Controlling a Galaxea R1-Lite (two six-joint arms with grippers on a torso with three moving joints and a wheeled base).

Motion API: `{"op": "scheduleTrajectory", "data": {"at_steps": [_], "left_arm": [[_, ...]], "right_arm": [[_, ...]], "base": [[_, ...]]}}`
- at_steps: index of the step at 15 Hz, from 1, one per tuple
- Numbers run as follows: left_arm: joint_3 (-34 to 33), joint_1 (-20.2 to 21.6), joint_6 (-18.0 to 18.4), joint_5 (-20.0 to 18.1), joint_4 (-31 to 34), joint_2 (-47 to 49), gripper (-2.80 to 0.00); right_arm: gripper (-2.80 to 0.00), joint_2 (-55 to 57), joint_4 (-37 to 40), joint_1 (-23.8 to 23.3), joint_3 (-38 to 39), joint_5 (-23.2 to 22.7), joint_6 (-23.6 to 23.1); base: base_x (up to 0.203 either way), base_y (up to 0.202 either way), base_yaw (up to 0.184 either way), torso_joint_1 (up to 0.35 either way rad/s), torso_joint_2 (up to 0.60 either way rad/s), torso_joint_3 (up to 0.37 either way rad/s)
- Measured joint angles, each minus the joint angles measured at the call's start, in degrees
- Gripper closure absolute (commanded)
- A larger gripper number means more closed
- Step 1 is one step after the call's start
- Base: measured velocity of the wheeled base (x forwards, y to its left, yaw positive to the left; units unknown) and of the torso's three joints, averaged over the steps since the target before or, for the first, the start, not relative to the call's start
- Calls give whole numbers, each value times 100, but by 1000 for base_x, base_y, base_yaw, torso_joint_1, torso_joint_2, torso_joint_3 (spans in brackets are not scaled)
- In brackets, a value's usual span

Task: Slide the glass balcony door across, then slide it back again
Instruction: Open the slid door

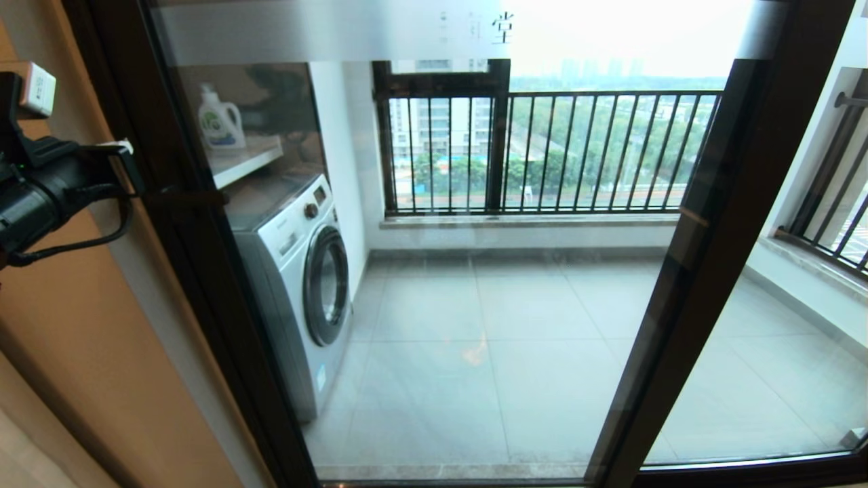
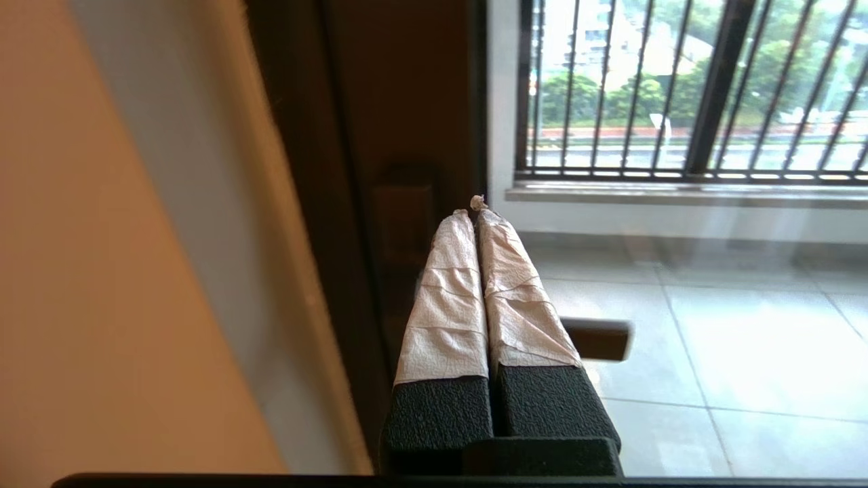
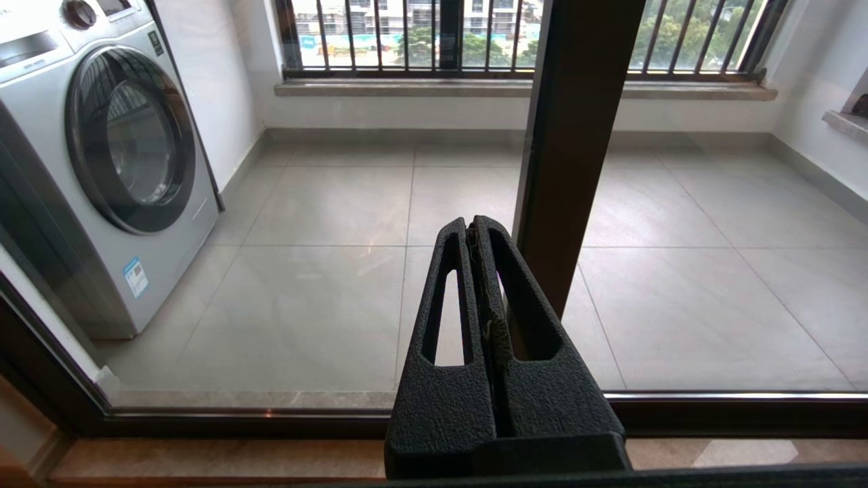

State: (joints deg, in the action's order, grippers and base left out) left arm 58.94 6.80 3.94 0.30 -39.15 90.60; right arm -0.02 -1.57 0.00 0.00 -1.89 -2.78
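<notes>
While it fills the head view from its left stile at nine o'clock, the glass balcony door [image 1: 434, 271] shows one frosted top strip [image 1: 325, 30]. Left gripper [image 2: 475, 211], taped fingers pressed together, sits beside the stile; right gripper [image 3: 472, 234] likewise closed, empty. One washing machine [image 1: 298, 285] stands behind.

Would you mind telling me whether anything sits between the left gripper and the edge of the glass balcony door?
Nothing visible does. The left gripper, its taped fingers shut, points at the dark left frame of the glass balcony door, with only open air between; the bar handle sits just beside it.
</notes>
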Motion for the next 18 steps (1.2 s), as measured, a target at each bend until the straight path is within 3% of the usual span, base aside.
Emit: {"op": "scheduleTrajectory", "data": {"at_steps": [5, 13, 18], "left_arm": [[639, -385, -11, 5, 273, 471, 0], [540, -581, -22, 51, 196, 1318, 0], [-21, -466, 28, 21, -804, 1638, 0]], "right_arm": [[0, 0, -2, 0, 0, 0, 2], [0, 0, -5, 0, 0, -1, 4], [0, 0, -5, 0, 0, 0, 2]], "base": [[0, 0, 0, 0, 0, 0], [0, 0, 0, 0, 0, 0], [0, 0, 0, 0, 0, 0]]}}
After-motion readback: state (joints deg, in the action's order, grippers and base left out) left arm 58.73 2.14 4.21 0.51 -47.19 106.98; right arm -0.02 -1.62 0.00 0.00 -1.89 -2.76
